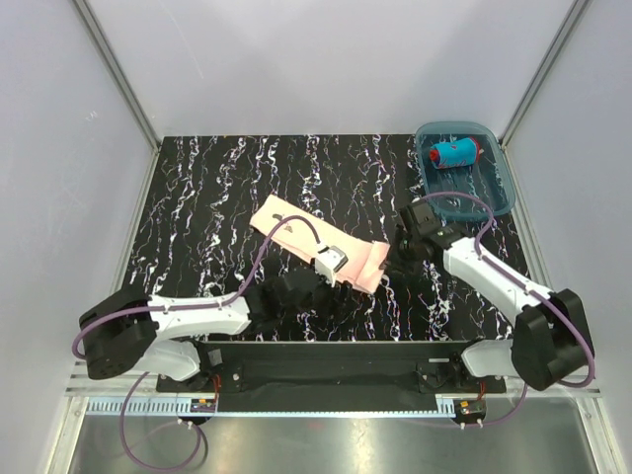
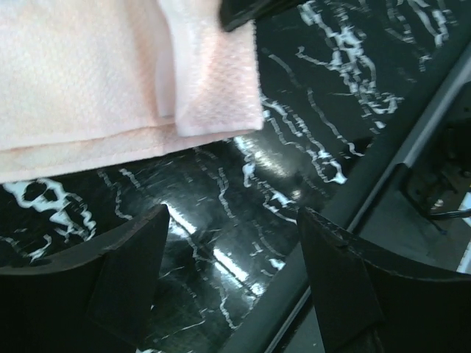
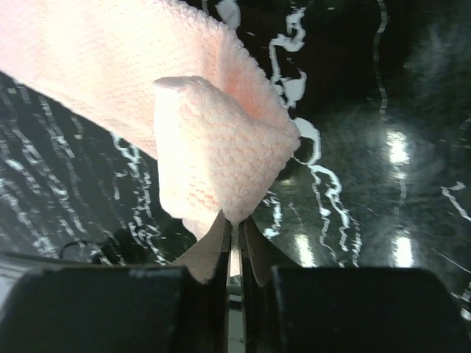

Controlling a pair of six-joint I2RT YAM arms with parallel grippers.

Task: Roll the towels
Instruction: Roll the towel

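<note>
The right jaws pinch a corner of the pink towel (image 1: 291, 227); the left jaws hang wide beside it over the bench (image 1: 197, 197).

We see the flat towel (image 1: 296, 229) lying on the middle of the table (image 1: 217, 188), stretched slantwise from the far left to the near right. Its near right end is folded over on itself, and the right gripper (image 3: 232, 229) pinches this end from the right. The left gripper (image 2: 232, 220) hangs just before the same end, fingers apart over the bare table. In the far right corner stands the tray (image 1: 497, 196), and the rolled towel (image 1: 453, 153) lies in its far part, well apart from the flat towel.
</note>
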